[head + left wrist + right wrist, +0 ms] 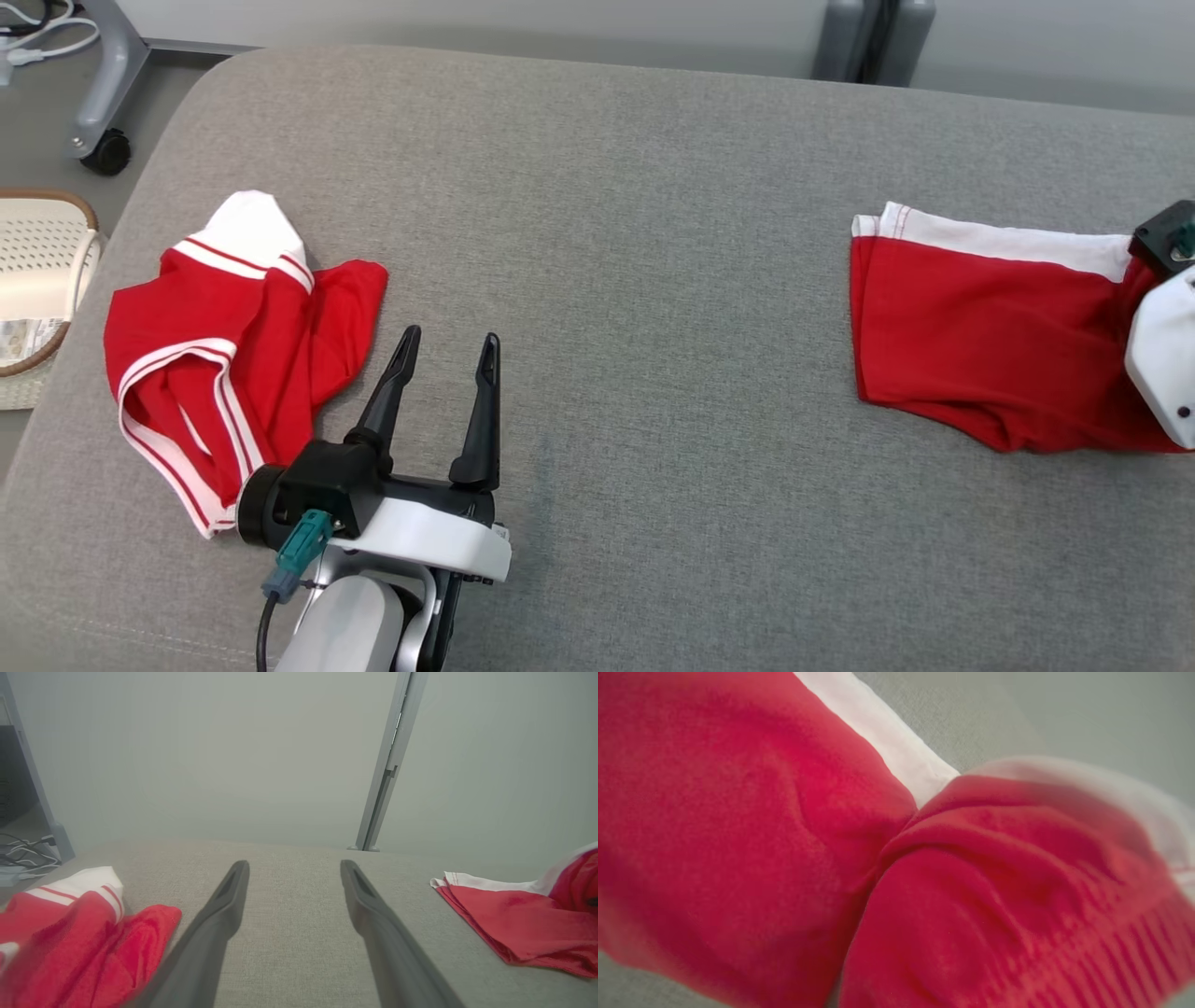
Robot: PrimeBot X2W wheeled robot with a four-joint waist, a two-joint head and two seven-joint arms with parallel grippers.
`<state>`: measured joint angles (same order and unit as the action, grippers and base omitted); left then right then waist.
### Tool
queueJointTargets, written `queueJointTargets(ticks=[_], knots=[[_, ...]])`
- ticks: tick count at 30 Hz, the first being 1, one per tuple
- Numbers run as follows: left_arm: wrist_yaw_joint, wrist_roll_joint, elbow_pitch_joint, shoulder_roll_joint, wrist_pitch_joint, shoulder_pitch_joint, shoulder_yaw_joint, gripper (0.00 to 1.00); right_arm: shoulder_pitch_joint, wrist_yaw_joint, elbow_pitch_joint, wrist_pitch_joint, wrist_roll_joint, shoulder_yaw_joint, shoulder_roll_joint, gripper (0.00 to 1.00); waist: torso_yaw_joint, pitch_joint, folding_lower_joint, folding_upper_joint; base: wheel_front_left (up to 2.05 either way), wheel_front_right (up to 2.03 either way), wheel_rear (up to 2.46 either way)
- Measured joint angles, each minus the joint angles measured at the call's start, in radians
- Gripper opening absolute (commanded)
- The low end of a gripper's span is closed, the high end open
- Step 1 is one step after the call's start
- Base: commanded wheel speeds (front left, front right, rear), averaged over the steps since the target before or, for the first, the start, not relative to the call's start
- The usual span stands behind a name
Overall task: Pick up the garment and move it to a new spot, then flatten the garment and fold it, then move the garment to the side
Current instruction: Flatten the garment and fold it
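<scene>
A folded red garment [980, 336] with a white band lies at the right of the grey cushion [607, 233]. My right arm's pale wrist [1162, 355] sits over the garment's right end, and its fingers are buried in the cloth. In the left wrist view that end of the folded garment [523, 924] rises bunched off the surface. Red fabric [738, 812] presses close against the right wrist camera. My left gripper [450, 338] hovers open and empty over bare cushion, its fingers [224, 914] spread. A second, crumpled red garment [233, 355] with white stripes lies just to its left.
A pale woven basket [37, 271] stands off the cushion's left edge. A wheeled grey stand [103, 140] is at the far left on the floor, with cables [23, 858] nearby. A grey post [873, 37] rises behind the cushion.
</scene>
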<state>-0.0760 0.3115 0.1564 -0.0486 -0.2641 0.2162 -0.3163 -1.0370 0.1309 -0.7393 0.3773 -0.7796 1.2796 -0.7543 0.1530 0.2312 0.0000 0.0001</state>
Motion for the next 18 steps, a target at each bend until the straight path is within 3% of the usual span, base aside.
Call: queueJointTargets(ticks=[8, 18], knots=[[-0.009, 0.023, -0.001, 0.0, 0.0, -0.007, -0.004, 1.0, -0.018, 0.0, 0.058, 0.09, -0.037, 0.0, 0.029, 0.0, 0.035, -0.01, 0.0, 0.0, 0.0, 0.0, 0.0], [-0.013, 0.033, 0.002, 0.0, 0.0, -0.012, -0.016, 1.0, -0.02, 0.0, 0.082, 0.126, -0.082, 0.0, 0.065, 0.0, 0.078, -0.011, 0.0, 0.0, 0.0, 0.0, 0.0]])
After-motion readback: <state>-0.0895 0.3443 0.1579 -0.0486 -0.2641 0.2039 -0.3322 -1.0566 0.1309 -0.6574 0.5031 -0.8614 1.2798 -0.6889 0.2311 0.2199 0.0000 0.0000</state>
